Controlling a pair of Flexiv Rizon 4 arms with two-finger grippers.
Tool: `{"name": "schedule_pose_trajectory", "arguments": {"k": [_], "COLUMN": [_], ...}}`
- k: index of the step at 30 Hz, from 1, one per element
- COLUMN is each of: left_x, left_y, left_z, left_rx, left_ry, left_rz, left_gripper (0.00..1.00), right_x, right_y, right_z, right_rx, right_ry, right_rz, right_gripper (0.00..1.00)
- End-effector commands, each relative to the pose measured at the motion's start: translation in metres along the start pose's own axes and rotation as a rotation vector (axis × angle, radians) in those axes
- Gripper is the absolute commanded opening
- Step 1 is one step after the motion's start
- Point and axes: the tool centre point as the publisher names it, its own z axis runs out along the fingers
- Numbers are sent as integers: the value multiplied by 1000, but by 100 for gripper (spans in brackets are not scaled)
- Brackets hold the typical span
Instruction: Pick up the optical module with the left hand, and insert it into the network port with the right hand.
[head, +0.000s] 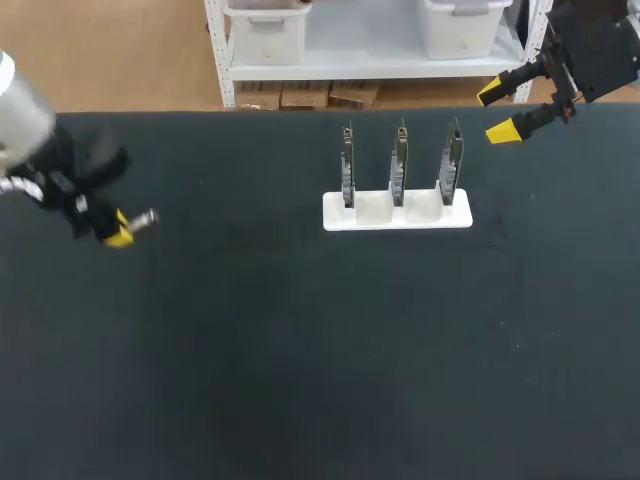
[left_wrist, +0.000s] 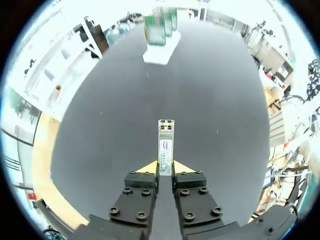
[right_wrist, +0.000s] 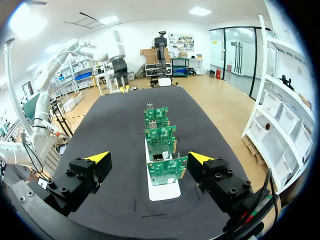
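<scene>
Optical module (left_wrist: 165, 145), white-labelled, print illegible

Black bolted left gripper (left_wrist: 165, 167), yellow wedge tips; silver-white left arm (head: 20, 110)

Blurred, that grey-and-black left arm (head: 25, 110), and cut off at the head view's edge. The slim silver metal optical module (left_wrist: 165, 145) has its rear end buried inside the left gripper (left_wrist: 165, 167). The three upright green circuit boards (head: 399, 160) look too small in the head view to show any detail.
</scene>
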Motion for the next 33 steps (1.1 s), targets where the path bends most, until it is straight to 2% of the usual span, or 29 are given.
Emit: {"name": "schedule_pose_trajectory", "arguments": {"k": [1, 5, 19, 21, 24, 28, 33], "left_x": [-4, -2, -2, -4, -36, -95, -154], "left_y": [1, 8, 8, 11, 16, 21, 6], "left_z": [-42, -61, -61, -61, -68, -83, -97], "left_rx": [-15, -38, -38, -32, -17, 17, 71], "left_ry": [-262, -318, -318, -361, -474, -617, -712], "left_rz": [36, 47, 47, 33, 87, 170, 301], "left_gripper": [0, 0, 0, 0, 0, 0, 0], "right_x": [0, 0, 0, 0, 0, 0, 0], "right_y": [1, 1, 1, 1, 1, 1, 1], "right_z": [0, 0, 0, 0, 0, 0, 0], "right_rx": [2, 2, 2, 2, 2, 2, 2], "right_ry": [0, 0, 0, 0, 0, 0, 0], "right_rz": [0, 0, 0, 0, 0, 0, 0], "right_gripper": [100, 100, 100, 100, 100, 100, 100]}}
